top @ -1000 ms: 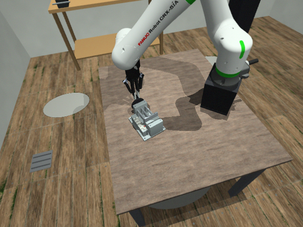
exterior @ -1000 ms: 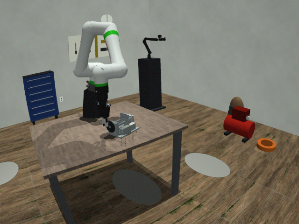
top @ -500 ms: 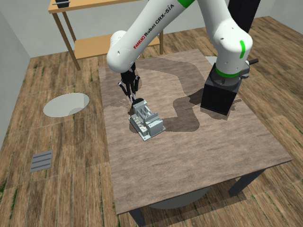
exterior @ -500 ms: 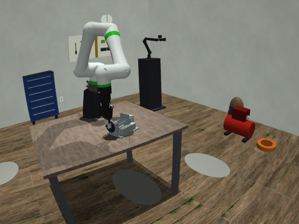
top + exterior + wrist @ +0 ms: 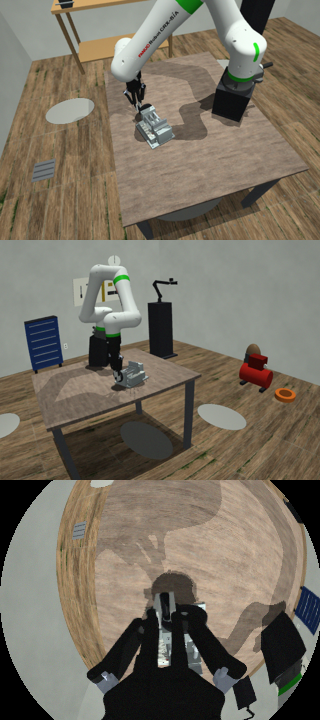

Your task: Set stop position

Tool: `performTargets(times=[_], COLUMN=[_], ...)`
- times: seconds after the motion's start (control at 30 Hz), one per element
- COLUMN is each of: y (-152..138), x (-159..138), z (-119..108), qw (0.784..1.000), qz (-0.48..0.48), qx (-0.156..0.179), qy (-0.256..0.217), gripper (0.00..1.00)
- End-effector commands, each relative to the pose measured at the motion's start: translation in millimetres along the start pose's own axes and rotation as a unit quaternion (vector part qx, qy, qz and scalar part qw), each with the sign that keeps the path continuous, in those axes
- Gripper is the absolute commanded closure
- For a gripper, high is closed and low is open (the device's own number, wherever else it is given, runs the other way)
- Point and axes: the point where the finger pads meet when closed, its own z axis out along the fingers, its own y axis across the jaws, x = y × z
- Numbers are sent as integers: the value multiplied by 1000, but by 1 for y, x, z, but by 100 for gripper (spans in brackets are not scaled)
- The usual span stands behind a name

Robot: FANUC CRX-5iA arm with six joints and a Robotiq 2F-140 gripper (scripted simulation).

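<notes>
Wooden table (image 5: 206, 165), grey stop fixture (image 5: 155, 127), black handwheel (image 5: 146, 106).

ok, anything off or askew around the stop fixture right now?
Nothing stands out. The fixture sits flat on the table, and the gripper has its fingers shut on the black handwheel at the fixture's end.

White arm (image 5: 155, 38) (green bands), blue cabinet (image 5: 43, 343)

Around me: a blue drawer cabinet (image 5: 43, 342) by the wall, a red compressor (image 5: 255, 374) near an orange ring (image 5: 284, 395). A wooden shelf unit (image 5: 69, 41) stands behind my table (image 5: 206, 165); a floor vent (image 5: 43, 170) lies beside it.
</notes>
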Motion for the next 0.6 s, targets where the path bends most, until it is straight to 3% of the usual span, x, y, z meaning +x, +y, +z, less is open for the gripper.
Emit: performTargets(times=[0.0, 0.57], y=[-1, 16], x=[0, 0], z=[5, 34], qw=[1000, 1000], qz=[0, 0], qx=[0, 0], qy=[0, 0], gripper=[96, 96])
